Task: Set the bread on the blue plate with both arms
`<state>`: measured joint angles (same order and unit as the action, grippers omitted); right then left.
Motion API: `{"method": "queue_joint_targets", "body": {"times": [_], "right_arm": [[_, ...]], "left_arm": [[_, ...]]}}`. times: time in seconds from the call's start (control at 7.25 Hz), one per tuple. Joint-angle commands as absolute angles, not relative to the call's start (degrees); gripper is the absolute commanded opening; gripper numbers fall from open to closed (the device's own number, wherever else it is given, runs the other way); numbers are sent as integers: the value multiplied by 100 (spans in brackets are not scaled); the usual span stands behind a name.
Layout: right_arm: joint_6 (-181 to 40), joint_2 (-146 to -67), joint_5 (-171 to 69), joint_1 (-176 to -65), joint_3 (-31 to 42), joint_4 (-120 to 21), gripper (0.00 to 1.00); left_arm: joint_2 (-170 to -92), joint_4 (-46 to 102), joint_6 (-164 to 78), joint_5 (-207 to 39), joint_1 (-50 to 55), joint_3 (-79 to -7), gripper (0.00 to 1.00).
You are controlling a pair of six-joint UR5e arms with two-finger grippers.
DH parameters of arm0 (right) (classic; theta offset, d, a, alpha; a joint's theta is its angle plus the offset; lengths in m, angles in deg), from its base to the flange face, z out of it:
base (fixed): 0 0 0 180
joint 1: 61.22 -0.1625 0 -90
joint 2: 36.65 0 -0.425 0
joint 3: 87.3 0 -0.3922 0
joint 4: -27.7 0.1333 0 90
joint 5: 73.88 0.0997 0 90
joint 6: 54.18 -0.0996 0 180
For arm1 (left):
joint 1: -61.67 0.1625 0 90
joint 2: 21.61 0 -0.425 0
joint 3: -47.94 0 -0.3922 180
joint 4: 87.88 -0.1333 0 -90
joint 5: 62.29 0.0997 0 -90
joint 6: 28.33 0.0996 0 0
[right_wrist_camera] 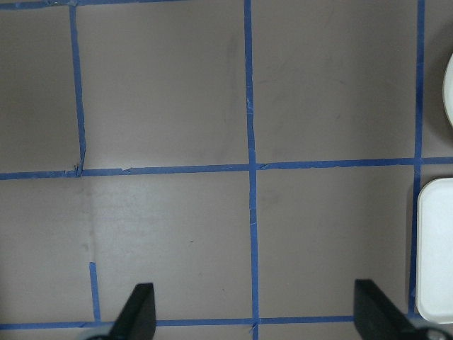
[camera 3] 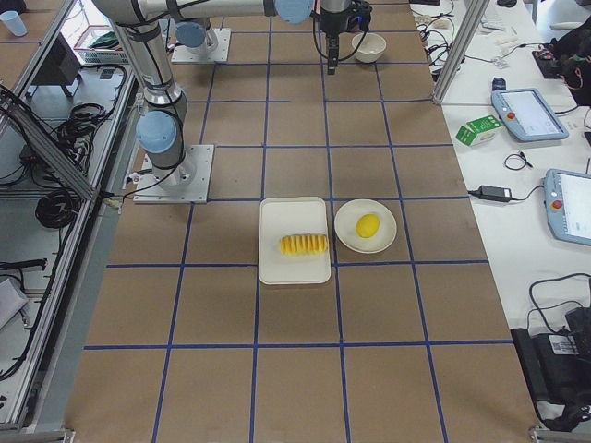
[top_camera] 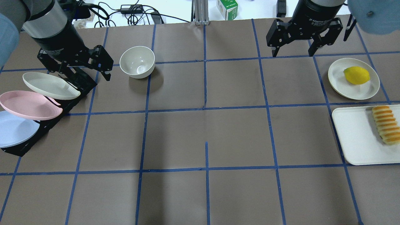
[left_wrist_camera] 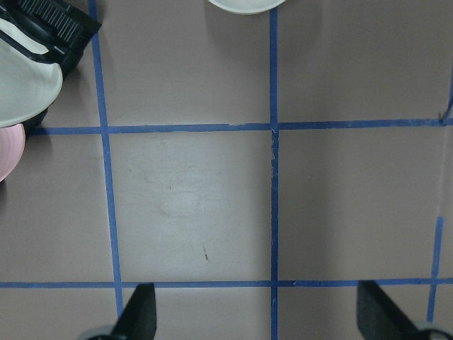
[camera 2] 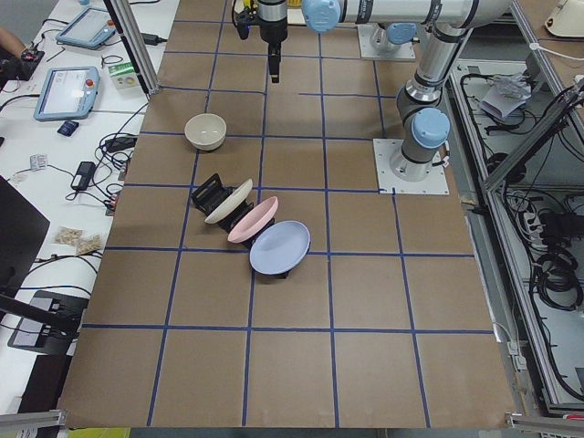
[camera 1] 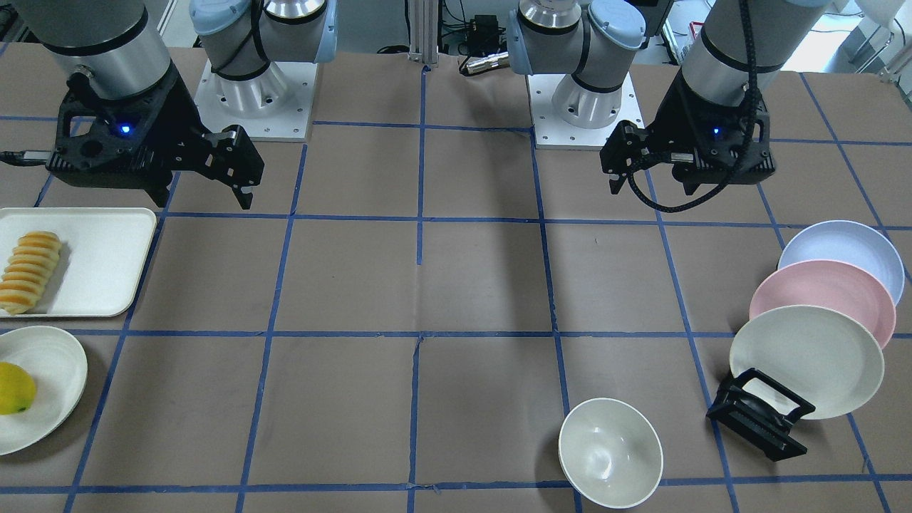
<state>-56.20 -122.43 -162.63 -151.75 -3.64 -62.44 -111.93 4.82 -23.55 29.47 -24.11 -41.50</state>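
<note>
The bread (top_camera: 386,125), a ridged orange-yellow loaf, lies on a white tray (top_camera: 353,137) at the table's right side; it also shows in the front view (camera 1: 30,271). The blue plate (top_camera: 12,129) leans in a black rack (top_camera: 75,84) at the left, behind a pink plate (top_camera: 28,104) and a cream plate (top_camera: 50,85). My left gripper (top_camera: 89,75) is open and empty, above bare table beside the rack. My right gripper (top_camera: 292,53) is open and empty over bare table, well apart from the tray. Both wrist views show only table between the spread fingers.
A white bowl (top_camera: 137,62) stands just right of the left gripper. A yellow lemon (top_camera: 356,75) sits on a cream plate (top_camera: 368,90) beside the tray. Blue tape lines grid the brown table (top_camera: 206,131).
</note>
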Motion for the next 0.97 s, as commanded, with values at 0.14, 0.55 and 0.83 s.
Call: {"method": "queue_joint_targets", "body": {"times": [0.14,0.55,0.83], "right_arm": [[-5620,-12243,-16239,-15166,-362,-6265,100],[-5638,-12243,-16221,-15166,-362,-6274,100],[-5638,-12243,-16221,-15166,-363,-6265,100]], "left_arm": [[-11179,388,-2445,2929,-2412,-4180,100],[-11161,396,-2463,2955,-2412,-4189,100],[-11126,396,-2463,2929,-2420,-4189,100]]}}
